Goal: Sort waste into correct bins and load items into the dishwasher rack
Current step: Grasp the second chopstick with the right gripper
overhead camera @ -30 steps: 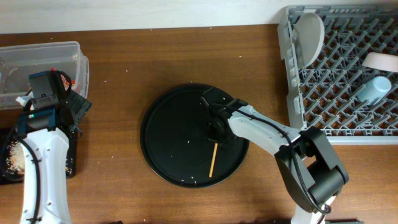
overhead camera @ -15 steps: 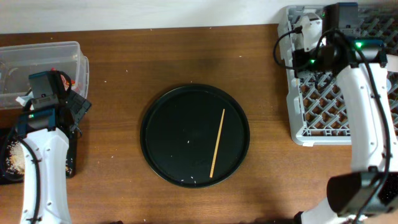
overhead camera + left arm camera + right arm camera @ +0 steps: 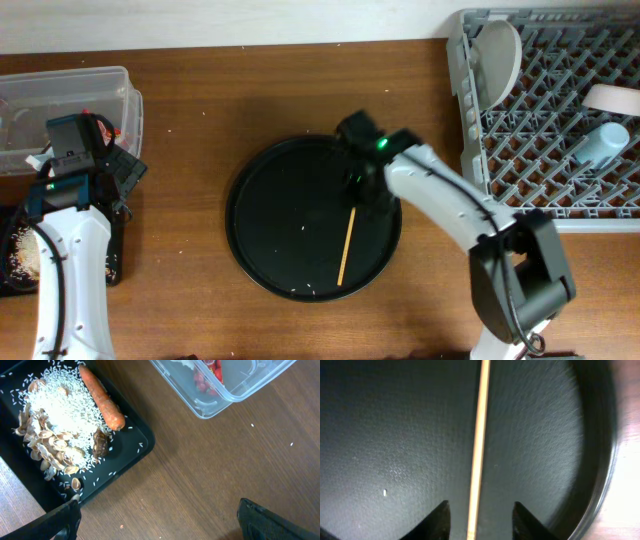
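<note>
1. The right hand (image 3: 481, 519) hung low over the round tray (image 3: 270, 230), toward its 2 o'clock side.
2. Its fingers (image 3: 440, 520) stood part open, one on each side of the chopstick (image 3: 346, 250), with a gap on both sides. It had hold of nothing.
3. The chopstick lay flat on the round tray, running from the tray's 2 o'clock side toward 5 o'clock. In the overhead view its upper end was hidden under the right arm.
4. The left hand (image 3: 167, 522) hovered above bare bench (image 3: 190, 90), its fingers (image 3: 62, 520) spread wide and empty.
5. In the left wrist view the black tray (image 3: 135, 445) lay at 10 o'clock from that hand. It held the rice (image 3: 60, 410), the carrot (image 3: 102, 402) along the rice's 2 o'clock edge, a dark scrap (image 3: 100, 445) just below the carrot's tip, and beige scraps (image 3: 42, 450) at the rice's 7 o'clock side.
6. The tub (image 3: 220, 402) sat at 1 o'clock in the same view, apart from the black tray, with the red wrapper (image 3: 210, 372) inside.
7. The rack (image 3: 530, 215) stood at 2 o'clock from the round tray. It carried the plate (image 3: 497, 55) on edge at its 10 o'clock corner, and the bowl (image 3: 612, 97) and the cup (image 3: 600, 145) at its 3 o'clock side.
</note>
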### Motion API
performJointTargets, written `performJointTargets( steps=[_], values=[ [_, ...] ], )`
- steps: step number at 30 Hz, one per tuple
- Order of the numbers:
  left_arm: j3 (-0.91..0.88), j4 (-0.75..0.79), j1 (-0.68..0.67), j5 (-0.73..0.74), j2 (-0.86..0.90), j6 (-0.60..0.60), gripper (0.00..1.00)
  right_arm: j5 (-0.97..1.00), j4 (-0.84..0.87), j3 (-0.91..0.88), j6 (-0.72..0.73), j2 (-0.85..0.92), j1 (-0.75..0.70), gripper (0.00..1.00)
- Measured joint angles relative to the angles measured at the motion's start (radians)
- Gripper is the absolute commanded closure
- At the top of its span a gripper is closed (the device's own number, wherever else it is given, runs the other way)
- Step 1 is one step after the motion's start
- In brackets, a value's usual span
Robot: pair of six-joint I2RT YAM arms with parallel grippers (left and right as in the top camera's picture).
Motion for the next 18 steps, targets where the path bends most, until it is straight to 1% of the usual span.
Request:
performJointTargets(
  steps=[2,5,10,11,12,14,15,16,18],
  values=[
    [0.000,0.000,0.000,0.000,0.000,0.000,0.01,0.030,0.037,-0.048,0.075,0.000,0.056,0.63],
    [0.000,0.000,0.000,0.000,0.000,0.000,0.01,0.107,0.057,-0.069,0.167,0.001,0.123,0.64],
    [0.000,0.000,0.000,0.000,0.000,0.000,0.01,0.147,0.078,-0.077,0.218,0.085,0.136,0.64],
    [0.000,0.000,0.000,0.000,0.000,0.000,0.01,0.150,0.080,-0.077,0.221,0.089,0.136,0.66],
    [0.000,0.000,0.000,0.000,0.000,0.000,0.01,0.150,0.081,-0.077,0.221,0.089,0.136,0.72],
    [0.000,0.000,0.000,0.000,0.000,0.000,0.01,0.150,0.083,-0.077,0.222,0.089,0.136,0.78],
    [0.000,0.000,0.000,0.000,0.000,0.000,0.01,0.150,0.085,-0.077,0.224,0.089,0.136,0.88],
    [0.000,0.000,0.000,0.000,0.000,0.000,0.01,0.151,0.085,-0.077,0.225,0.089,0.136,0.96],
    [0.000,0.000,0.000,0.000,0.000,0.000,0.01,0.151,0.082,-0.077,0.223,0.090,0.136,0.96]
  ],
)
